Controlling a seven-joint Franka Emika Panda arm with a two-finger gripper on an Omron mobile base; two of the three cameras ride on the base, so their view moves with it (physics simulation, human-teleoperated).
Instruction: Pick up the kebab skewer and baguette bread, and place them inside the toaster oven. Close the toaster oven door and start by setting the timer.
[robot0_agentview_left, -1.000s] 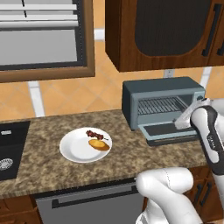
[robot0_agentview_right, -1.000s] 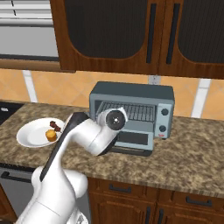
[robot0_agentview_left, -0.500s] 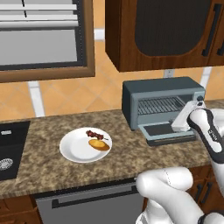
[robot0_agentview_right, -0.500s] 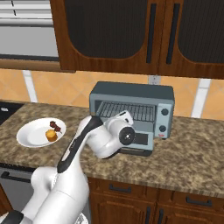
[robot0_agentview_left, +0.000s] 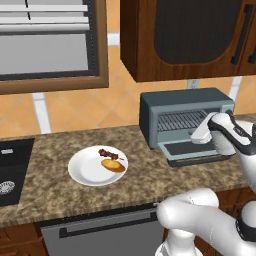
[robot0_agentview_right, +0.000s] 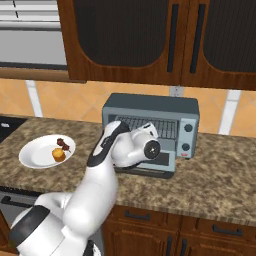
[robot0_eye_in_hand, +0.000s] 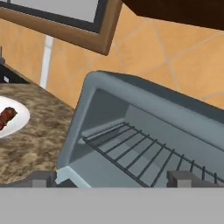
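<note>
The toaster oven (robot0_agentview_left: 185, 107) stands on the counter with its door (robot0_agentview_left: 197, 150) folded down flat and its wire rack (robot0_eye_in_hand: 140, 153) bare. My gripper (robot0_agentview_left: 197, 138) hovers just above the open door, facing into the oven mouth. In the hand view the gripper (robot0_eye_in_hand: 113, 179) is open, its fingertips (robot0_eye_in_hand: 43, 178) wide apart with nothing between them. To the left lies a white plate (robot0_agentview_left: 80, 172) holding the kebab skewer (robot0_agentview_left: 109, 154) and the baguette bread (robot0_agentview_left: 113, 165). From the right base view the same oven (robot0_agentview_right: 155, 107), skewer (robot0_agentview_right: 62, 143) and bread (robot0_agentview_right: 59, 154) show.
A black sink (robot0_agentview_left: 11, 167) sits at the counter's far left. Dark wooden wall cabinets (robot0_agentview_left: 190, 35) hang right above the oven. The oven's knobs (robot0_agentview_right: 188, 137) are on its right side. Bare granite counter (robot0_agentview_left: 140, 172) lies between plate and oven.
The hand has shifted only slightly at the oven mouth, staying over the open door. The jaws stayed open; plate, skewer and bread have not moved.
</note>
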